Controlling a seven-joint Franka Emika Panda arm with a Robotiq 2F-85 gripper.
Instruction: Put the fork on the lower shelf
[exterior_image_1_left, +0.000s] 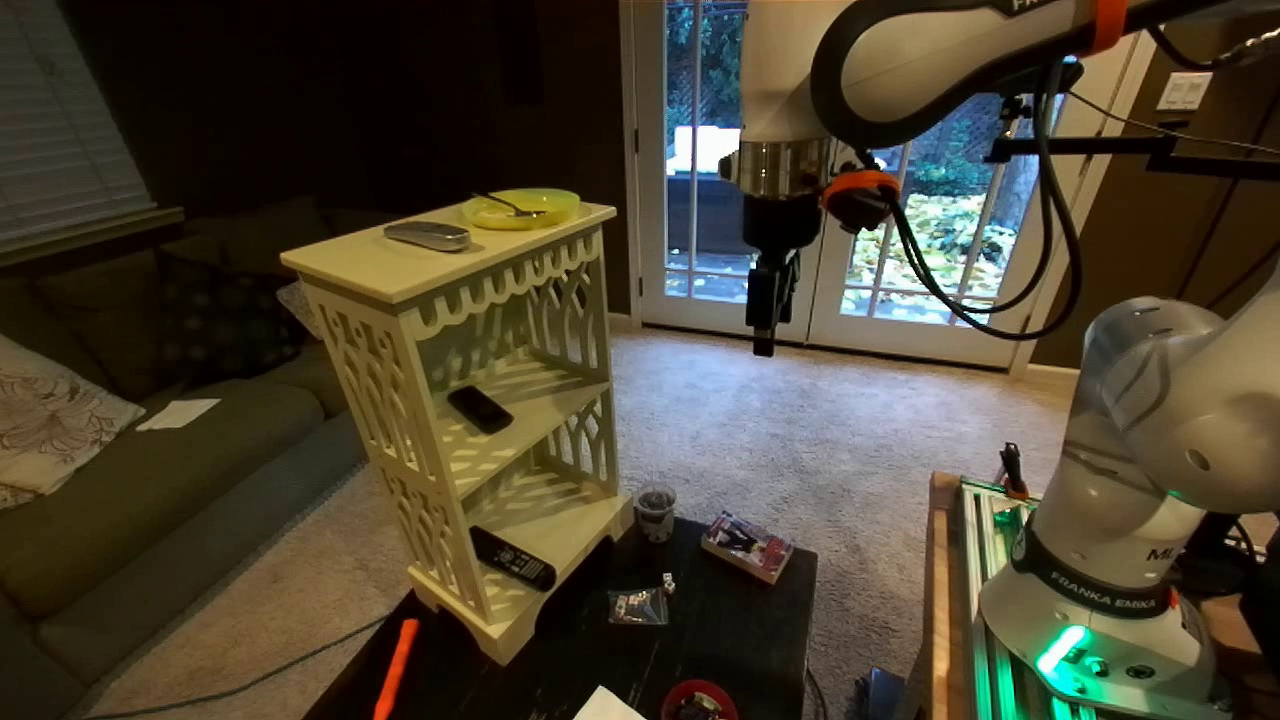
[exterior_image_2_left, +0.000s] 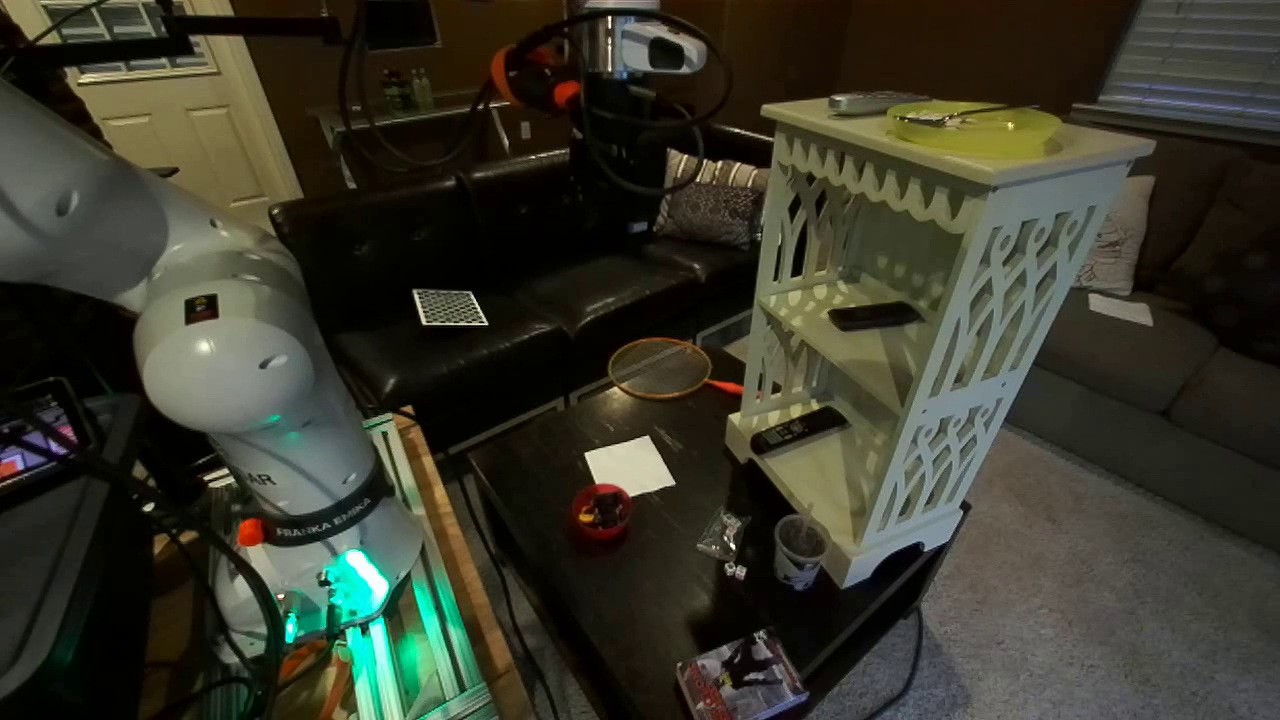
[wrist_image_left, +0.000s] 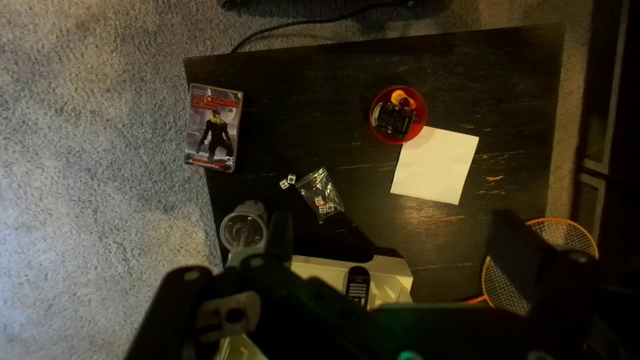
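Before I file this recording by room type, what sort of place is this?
Most likely a living room in a home, going by the black sofa, the low dark table and the carpeted floor.

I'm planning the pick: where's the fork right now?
In both exterior views, the fork rests on the yellow plate atop the cream rack, to the right of a silver oblong object.

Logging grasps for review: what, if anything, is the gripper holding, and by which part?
Nothing: the gripper is open and empty; the fork lies on the yellow plate.
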